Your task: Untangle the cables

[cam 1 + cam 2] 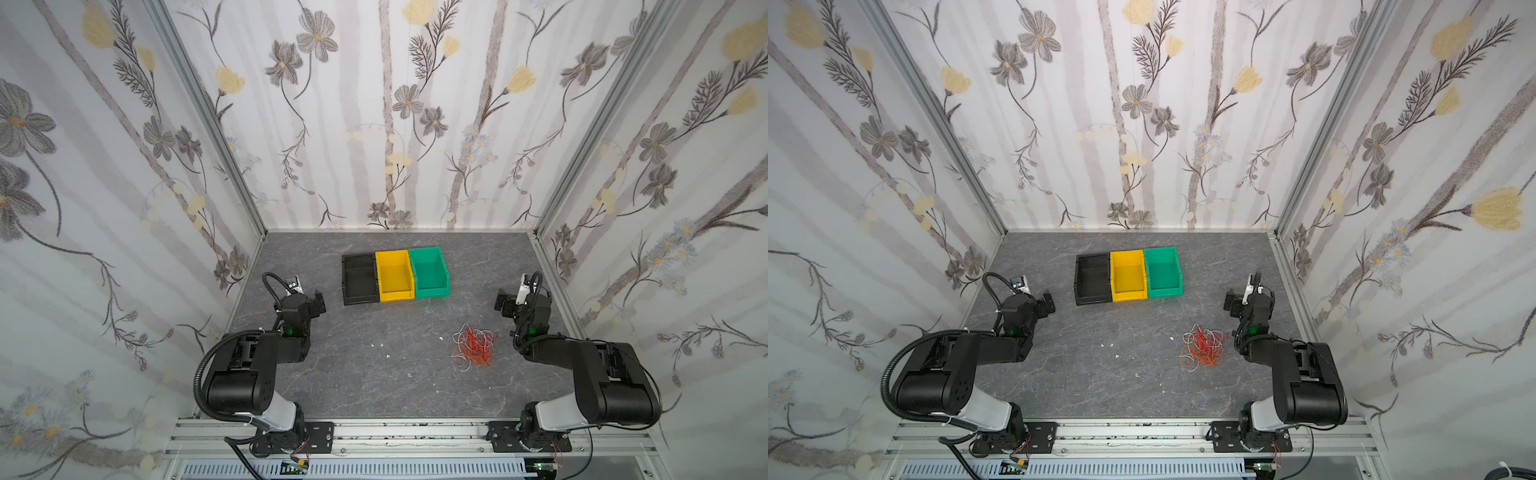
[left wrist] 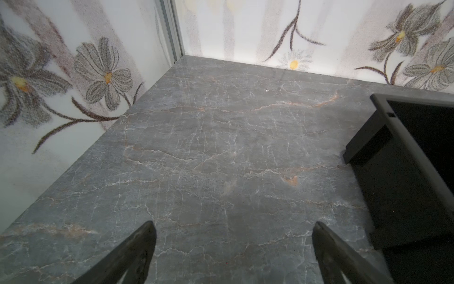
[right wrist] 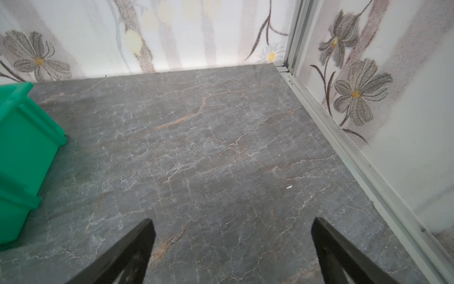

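Your tangle of thin red, orange and white cables (image 1: 474, 347) sits in one loose heap on the grey marble-look tabletop (image 1: 353, 374). It's right of centre, a bit toward the near side, and close to your right arm without touching it.

Your left gripper (image 2: 233, 223) hangs over bare table on the left. Its jaws are spread wide and it has hold of nothing. Your right gripper (image 3: 232, 221) is the same deal over on the right: spread wide, gripping nothing, and farther back than the cables, so it's apart from them.

At the far middle, a black plastic bin (image 1: 360, 300), a yellow plastic bin (image 1: 397, 296) and a green plastic bin (image 1: 432, 292) stand side by side, touching, black on the left. The heap is well apart from them.
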`<state>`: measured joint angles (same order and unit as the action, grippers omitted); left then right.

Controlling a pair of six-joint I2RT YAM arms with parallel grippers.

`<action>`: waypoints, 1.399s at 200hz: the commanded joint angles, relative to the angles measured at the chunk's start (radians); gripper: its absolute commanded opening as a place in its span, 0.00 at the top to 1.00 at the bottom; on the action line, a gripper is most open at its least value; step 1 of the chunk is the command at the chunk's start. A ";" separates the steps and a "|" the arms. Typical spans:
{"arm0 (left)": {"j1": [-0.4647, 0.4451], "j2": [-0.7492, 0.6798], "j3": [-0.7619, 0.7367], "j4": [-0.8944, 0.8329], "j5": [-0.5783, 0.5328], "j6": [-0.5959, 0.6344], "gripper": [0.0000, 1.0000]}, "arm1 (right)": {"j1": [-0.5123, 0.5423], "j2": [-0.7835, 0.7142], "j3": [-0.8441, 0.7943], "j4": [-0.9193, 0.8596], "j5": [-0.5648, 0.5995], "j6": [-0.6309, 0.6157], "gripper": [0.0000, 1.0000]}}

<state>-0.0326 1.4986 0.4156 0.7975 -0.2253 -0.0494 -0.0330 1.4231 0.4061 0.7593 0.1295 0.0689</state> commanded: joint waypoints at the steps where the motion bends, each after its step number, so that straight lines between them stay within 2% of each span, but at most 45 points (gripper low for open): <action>1: 0.002 -0.076 0.074 -0.210 -0.011 -0.020 0.01 | -0.008 -0.070 0.043 -0.166 -0.032 0.016 0.01; 25: 0.002 -0.155 0.176 -0.487 0.025 -0.061 0.03 | -0.008 -0.145 0.146 -0.435 -0.056 0.082 0.01; 57: -0.005 -0.234 0.271 -0.718 0.127 -0.132 0.07 | -0.003 -0.192 0.239 -0.711 -0.161 0.226 0.01; 89: -0.052 -0.326 0.305 -0.841 0.216 -0.221 0.08 | 0.004 -0.202 0.306 -1.007 -0.206 0.447 0.02; 102: -0.085 -0.358 0.303 -0.867 0.238 -0.255 0.08 | 0.015 -0.206 0.303 -1.067 -0.259 0.496 0.03; 121: -0.145 -0.396 0.289 -0.885 0.276 -0.306 0.08 | 0.055 -0.221 0.287 -1.139 -0.267 0.538 0.03; 159: -0.319 -0.451 0.221 -0.832 0.282 -0.404 0.08 | 0.142 -0.195 0.234 -1.138 -0.319 0.600 0.03; 221: -0.535 -0.464 0.132 -0.738 0.261 -0.513 0.07 | 0.372 -0.139 0.198 -1.042 -0.349 0.698 0.06; 259: -0.612 -0.423 0.086 -0.645 0.256 -0.528 0.05 | 0.496 -0.074 0.167 -0.822 -0.441 0.823 0.06; 280: -0.638 -0.388 0.091 -0.621 0.273 -0.529 0.05 | 0.520 -0.052 0.200 -0.807 -0.469 0.842 0.05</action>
<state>-0.6491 1.0843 0.5041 0.0891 0.0452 -0.5564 0.4690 1.3548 0.5804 -0.1471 -0.2749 0.8387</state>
